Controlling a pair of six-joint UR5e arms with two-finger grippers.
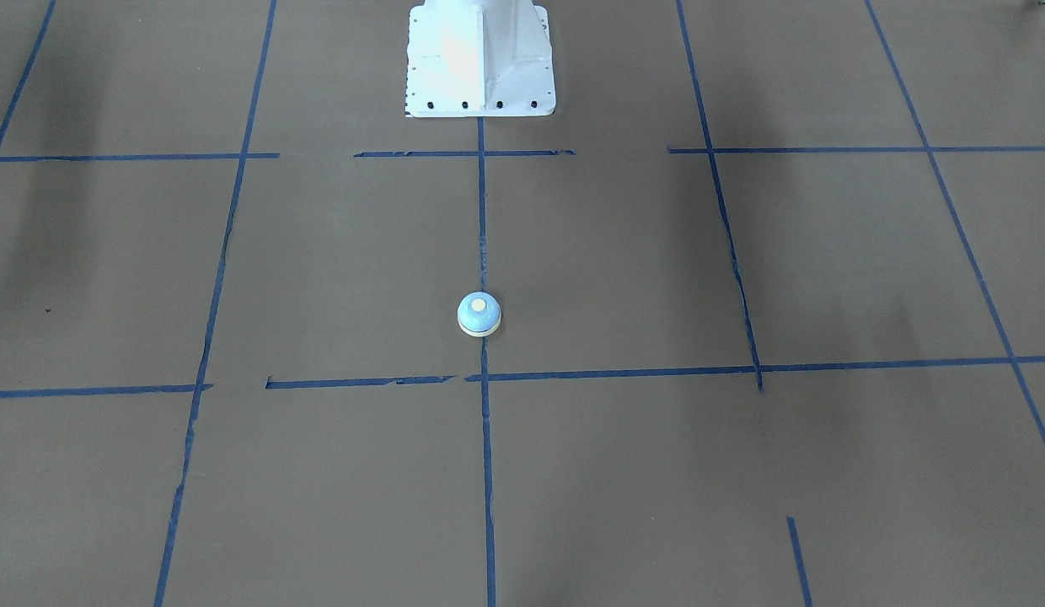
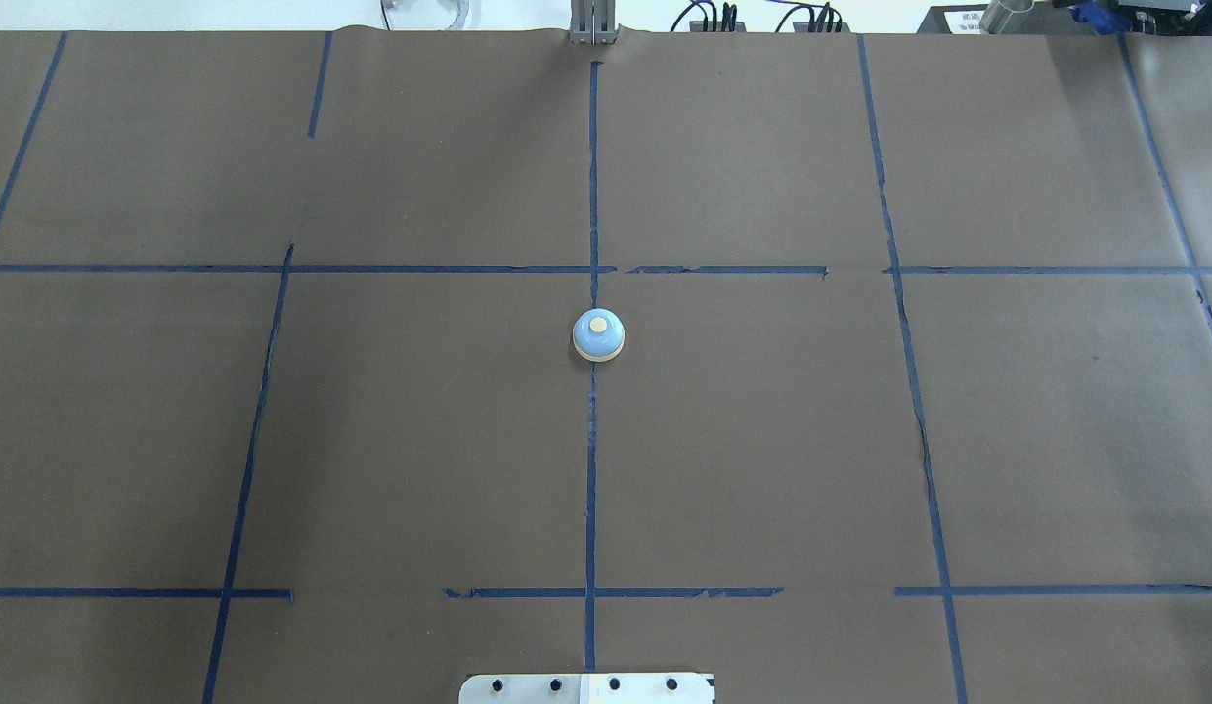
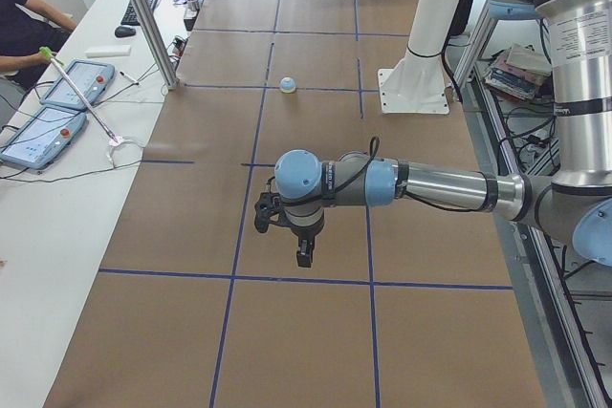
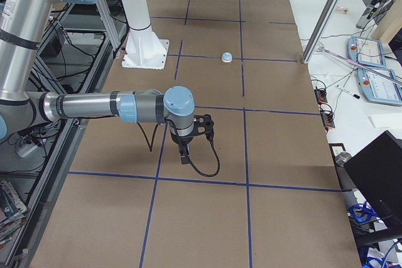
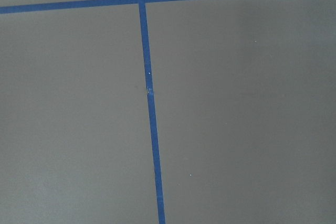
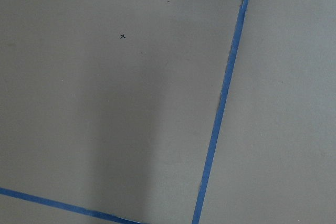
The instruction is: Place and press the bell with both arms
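Neither tool shows in the front-facing or overhead view. Both wrist cams show only brown surface and blue tape lines, with no fingers in frame.

- Left tool: only in the left side view, small and dark, pointing down over the surface. Can't tell if the jaws are spread or pressed together. Nothing visible in it.
- Right tool: same in the right side view, pointing down with a black cable looping beside it. Can't tell the jaw state.
- Left arm and right arm each reach out level over their own end of the surface. Their upper links are cut off by the frame edges.
- Bell: upright, cream button up, on the centre tape line. It's nearer the operator-side cross line than the one by the white pedestal, and well apart from both tools.
- The pedestal top is cropped in the front view. Overhead shows only its bolted base plate.
- The person at the side desk is mostly cut off.
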